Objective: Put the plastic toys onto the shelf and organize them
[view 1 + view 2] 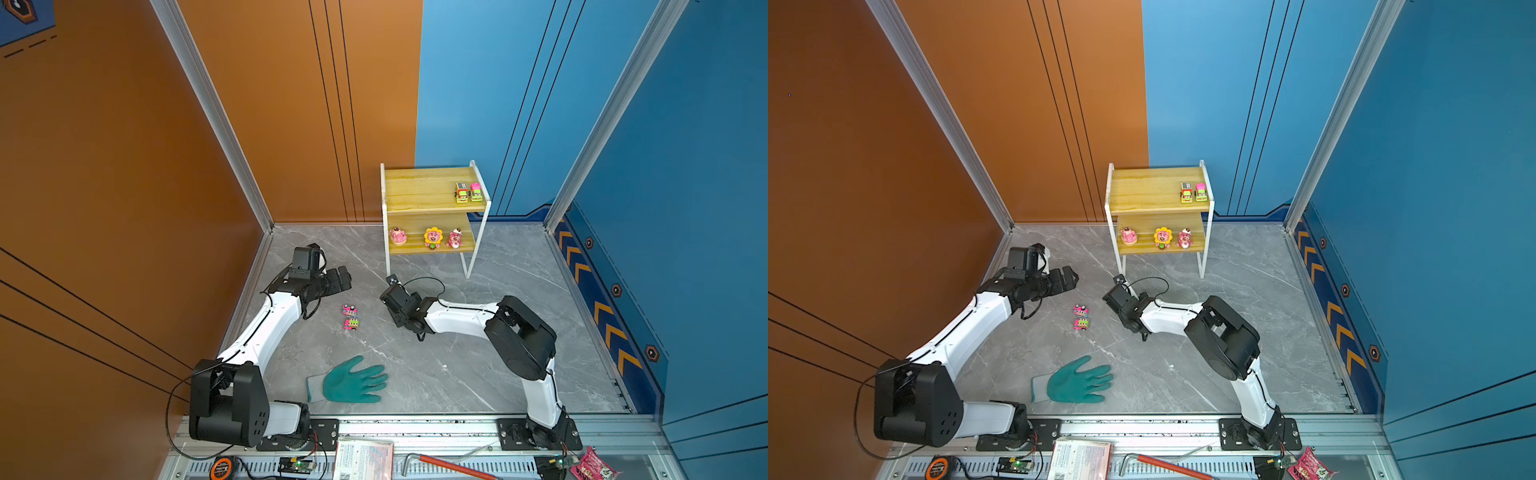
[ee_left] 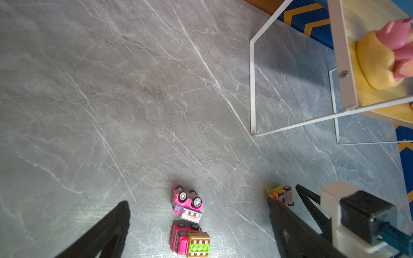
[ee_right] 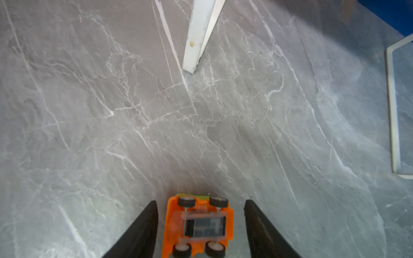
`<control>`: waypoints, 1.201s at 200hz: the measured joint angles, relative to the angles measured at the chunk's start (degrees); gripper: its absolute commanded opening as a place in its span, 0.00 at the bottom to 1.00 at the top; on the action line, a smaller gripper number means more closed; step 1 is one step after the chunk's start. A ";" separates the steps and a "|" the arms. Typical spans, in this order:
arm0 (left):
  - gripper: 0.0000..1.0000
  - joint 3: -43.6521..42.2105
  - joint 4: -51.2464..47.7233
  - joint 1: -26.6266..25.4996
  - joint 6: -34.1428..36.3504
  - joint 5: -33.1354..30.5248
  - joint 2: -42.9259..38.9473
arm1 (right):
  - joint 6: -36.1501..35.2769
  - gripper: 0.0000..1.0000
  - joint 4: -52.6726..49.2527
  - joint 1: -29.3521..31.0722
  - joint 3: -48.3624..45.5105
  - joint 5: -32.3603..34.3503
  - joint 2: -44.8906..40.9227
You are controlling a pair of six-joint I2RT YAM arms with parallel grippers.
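The shelf [image 1: 424, 187] [image 1: 1150, 187] stands at the back. Two toy cars [image 1: 468, 192] sit on its top board. Three pink bears [image 1: 433, 237] line the lower board. Two pink cars [image 1: 350, 316] [image 1: 1081, 316] lie tipped on the floor, shown closer in the left wrist view [image 2: 187, 202]. My left gripper [image 1: 347, 277] [image 2: 197, 203] hangs open above and behind them, holding nothing. An orange car [image 3: 197, 225] [image 2: 282, 195] lies wheels-up between the fingers of my right gripper [image 1: 397, 305] [image 3: 200, 201]. The jaws are open, with a gap on each side. Both top views hide this car.
A teal glove [image 1: 353, 380] [image 1: 1077, 380] lies on the floor near the front. The shelf's white leg [image 3: 197, 38] stands just beyond my right gripper. A tape measure [image 1: 221, 467], a booklet [image 1: 363, 459] and a red-handled tool [image 1: 449, 465] rest on the front rail.
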 measured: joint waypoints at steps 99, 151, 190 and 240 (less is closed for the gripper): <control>0.98 0.02 0.42 0.00 -0.24 0.90 -0.02 | 5.90 0.32 0.37 -2.78 -2.36 -5.05 -2.62; 0.98 0.02 1.22 0.07 -0.26 1.22 -0.44 | 11.10 0.37 5.03 -6.38 -9.70 -13.00 -10.32; 0.98 0.02 1.31 0.31 -0.28 1.29 -0.57 | 16.59 0.40 11.15 -8.26 -16.52 -19.34 -15.93; 0.98 0.02 1.31 0.31 -0.44 1.29 -1.01 | 23.32 0.48 18.25 -11.69 -25.51 -24.20 -19.28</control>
